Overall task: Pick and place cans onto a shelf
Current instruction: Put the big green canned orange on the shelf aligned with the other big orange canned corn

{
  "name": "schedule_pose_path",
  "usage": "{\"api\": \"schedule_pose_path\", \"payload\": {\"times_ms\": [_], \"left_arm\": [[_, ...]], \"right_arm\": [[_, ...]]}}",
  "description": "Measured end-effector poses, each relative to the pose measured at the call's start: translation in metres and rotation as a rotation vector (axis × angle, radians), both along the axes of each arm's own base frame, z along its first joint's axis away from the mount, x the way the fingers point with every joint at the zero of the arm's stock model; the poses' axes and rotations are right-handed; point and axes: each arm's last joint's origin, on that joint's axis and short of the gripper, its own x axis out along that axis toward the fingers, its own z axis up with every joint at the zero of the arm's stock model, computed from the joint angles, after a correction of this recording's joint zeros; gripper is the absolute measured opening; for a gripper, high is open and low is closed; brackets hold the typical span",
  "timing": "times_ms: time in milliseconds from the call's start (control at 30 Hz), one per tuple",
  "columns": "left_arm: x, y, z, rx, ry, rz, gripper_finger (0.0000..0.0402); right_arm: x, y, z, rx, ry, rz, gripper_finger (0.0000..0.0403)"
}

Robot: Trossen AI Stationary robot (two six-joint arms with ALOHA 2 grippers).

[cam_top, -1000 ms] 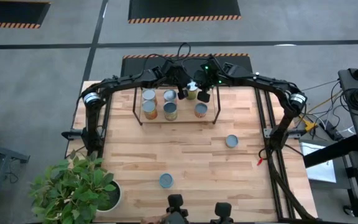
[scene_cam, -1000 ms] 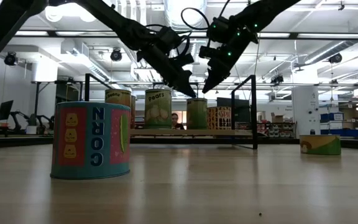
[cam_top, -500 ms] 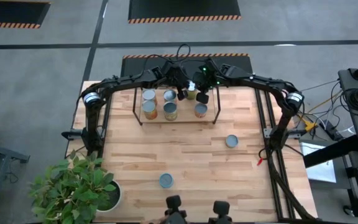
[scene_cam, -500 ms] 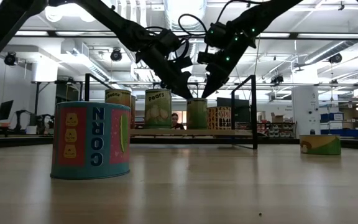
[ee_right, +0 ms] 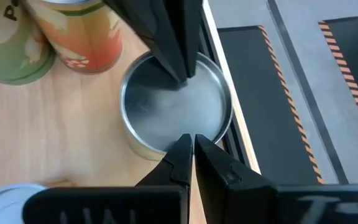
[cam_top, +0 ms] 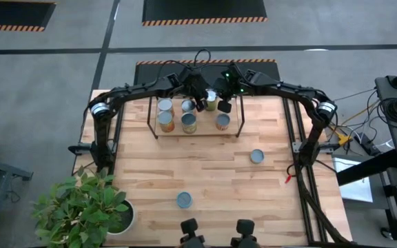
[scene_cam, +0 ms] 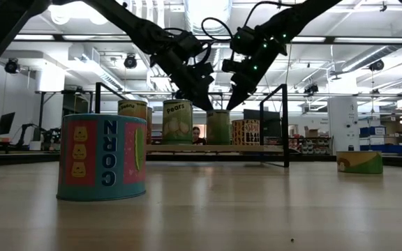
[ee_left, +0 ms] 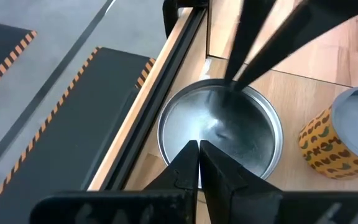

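Overhead, both closed grippers, left gripper (cam_top: 201, 103) and right gripper (cam_top: 224, 107), angle onto one shelved can (cam_top: 213, 102).

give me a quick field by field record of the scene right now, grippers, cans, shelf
left gripper: shut, tips just over the silvery top of the rear tin can on the shelf
right gripper: shut, over the same can from the opposite side
shelf: black rod rack with light wooden board at the table's far edge
cans on shelf: six seen from above
cans off shelf: blue corn can near the front, low green can to the right
held: nothing
other: potted green plant at the table's front left corner
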Motion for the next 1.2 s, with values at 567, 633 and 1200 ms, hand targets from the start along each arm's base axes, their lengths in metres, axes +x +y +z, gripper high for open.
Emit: {"api": "schedule_pose_path", "payload": {"times_ms": [567,633,1200], "left_arm": [[-0.003,-0.002,0.002,-0.059,-0.002,0.047,0.0000],[-0.004,-0.003,0.004,-0.055,0.001,0.056,0.0000],[-0.012,0.002,0.016,0.045,0.014,0.028,0.0000]], "right_arm": [[0.013,-0.013,-0.006,-0.111,-0.075,0.036,0.0009],[0.012,-0.012,-0.003,-0.112,-0.085,0.031,0.0009],[0.005,-0.005,-0.005,0.035,-0.055,0.044,0.0009]]}}
